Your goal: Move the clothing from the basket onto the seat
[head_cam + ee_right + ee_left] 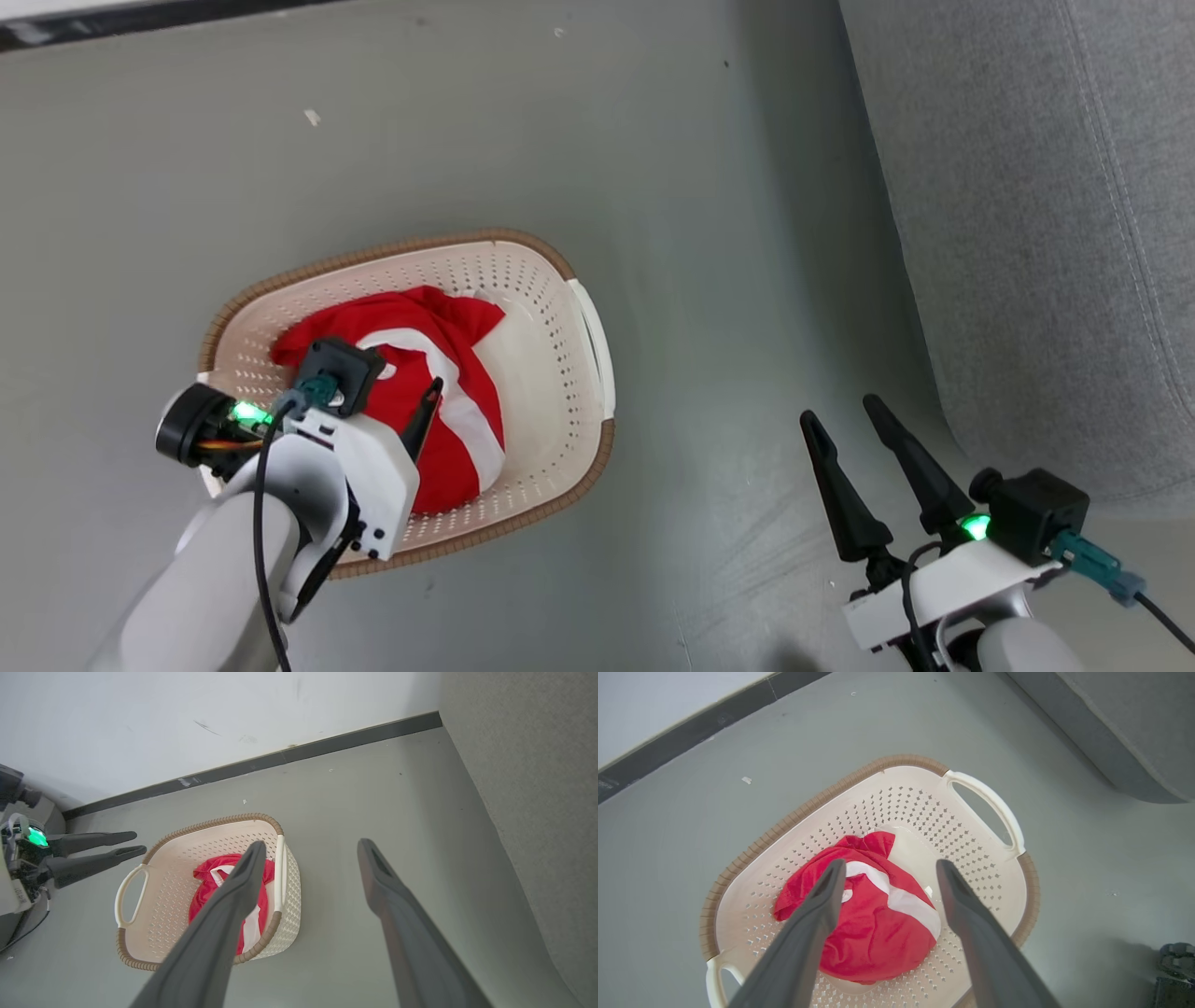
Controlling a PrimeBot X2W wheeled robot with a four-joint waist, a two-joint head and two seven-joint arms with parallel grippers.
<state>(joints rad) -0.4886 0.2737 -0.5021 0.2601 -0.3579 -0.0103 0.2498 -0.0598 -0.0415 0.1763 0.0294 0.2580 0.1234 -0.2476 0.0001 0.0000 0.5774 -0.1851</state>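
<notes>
Clothing [878, 924] sat bunched in the basket [784, 826]. The left gripper [891, 865] hovered over it, fingers spread, and the right gripper [840, 408] was spread too. A shallow pinch might've slipped off, or dragged the basket along.

Floor [523, 131]: grey, smooth and matt. In the head view, faint streaks [747, 560] mark it just left of the right fingers [845, 504].

One small white scrap [746, 780] lies on the floor, up and to the left of the left fingers [822, 905] in the left wrist view, well apart from them.

A dark skirting board [261, 763] runs along the foot of a white wall [163, 714], far beyond the tips of the right fingers in the right wrist view.

The wall carries a short dark streak [205, 727] and a fainter smudge [247, 738].

A few pale specks [331, 770] sit on the floor near the skirting board.
</notes>
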